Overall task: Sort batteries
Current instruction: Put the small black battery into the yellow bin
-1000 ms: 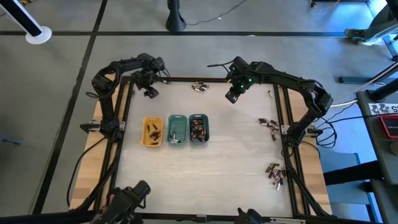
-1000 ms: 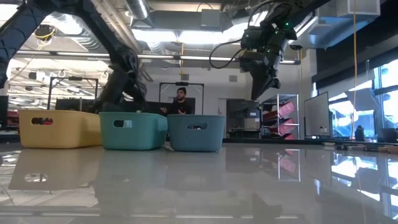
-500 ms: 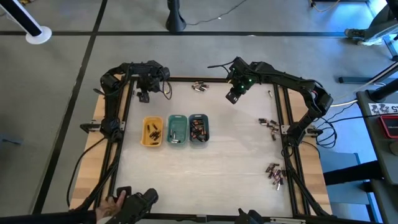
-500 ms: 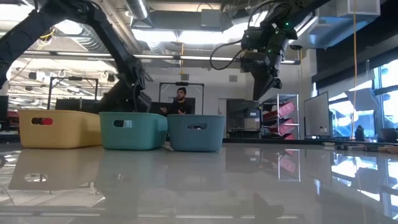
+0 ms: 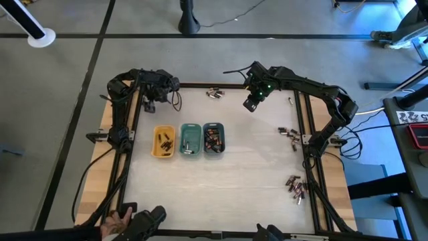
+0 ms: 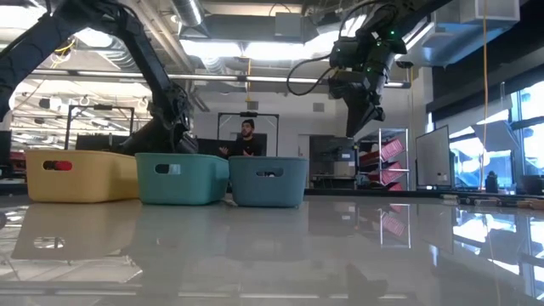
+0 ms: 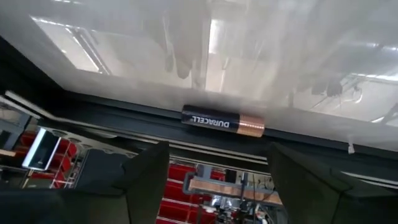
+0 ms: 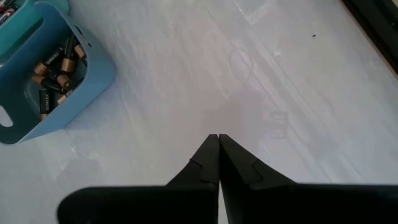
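Note:
One black and copper battery (image 7: 222, 121) lies on its side at the table's far left corner, against the dark frame rail. My left gripper (image 7: 221, 180) (image 5: 148, 106) hangs low just short of it, open, one finger off each end, touching nothing. My right gripper (image 8: 217, 155) (image 5: 249, 104) hovers shut and empty high over the far middle of the table. Loose batteries lie in clusters at the far edge (image 5: 214, 93), at the right edge (image 5: 289, 132) and at the near right (image 5: 295, 185). More batteries lie in the yellow (image 5: 164, 141), green (image 5: 190, 139) and grey-blue (image 5: 213, 138) trays.
The three trays stand side by side left of the table's middle. A dark frame rail (image 7: 124, 118) runs along the table's edge right behind the single battery. A person (image 6: 246, 136) stands in the room beyond the table.
My left gripper has gone toward the table's left edge and down to the far left corner, rolling about its own line as it went. My right arm has kept still.

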Available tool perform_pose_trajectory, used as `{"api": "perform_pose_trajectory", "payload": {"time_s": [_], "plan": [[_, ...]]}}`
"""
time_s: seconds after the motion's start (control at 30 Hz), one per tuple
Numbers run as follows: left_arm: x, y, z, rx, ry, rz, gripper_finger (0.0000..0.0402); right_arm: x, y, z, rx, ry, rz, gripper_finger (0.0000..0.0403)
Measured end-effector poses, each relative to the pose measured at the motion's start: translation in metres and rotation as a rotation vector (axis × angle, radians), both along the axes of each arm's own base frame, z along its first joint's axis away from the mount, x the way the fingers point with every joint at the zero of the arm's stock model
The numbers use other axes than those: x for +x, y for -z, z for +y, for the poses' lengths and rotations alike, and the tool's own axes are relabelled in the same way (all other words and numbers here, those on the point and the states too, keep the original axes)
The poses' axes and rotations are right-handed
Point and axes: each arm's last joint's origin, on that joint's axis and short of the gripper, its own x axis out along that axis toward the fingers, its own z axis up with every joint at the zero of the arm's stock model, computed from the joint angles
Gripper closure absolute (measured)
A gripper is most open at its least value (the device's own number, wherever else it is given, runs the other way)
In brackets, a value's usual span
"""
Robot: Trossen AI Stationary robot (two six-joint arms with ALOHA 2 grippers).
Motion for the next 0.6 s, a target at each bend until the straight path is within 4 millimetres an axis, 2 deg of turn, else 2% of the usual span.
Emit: {"api": "perform_pose_trajectory", "payload": {"time_s": [0.43, 0.6], "plan": [[0.002, 0.002, 0.001, -0.018, -0.002, -0.041, 0.0138, 0.0, 0.0, 0.0, 0.0, 0.001, 0.0, 0.04], [0.002, 0.013, 0.0, -0.054, -0.006, -0.017, 0.0139, 0.0, 0.0, 0.001, 0.005, 0.001, 0.006, 0.04]]}}
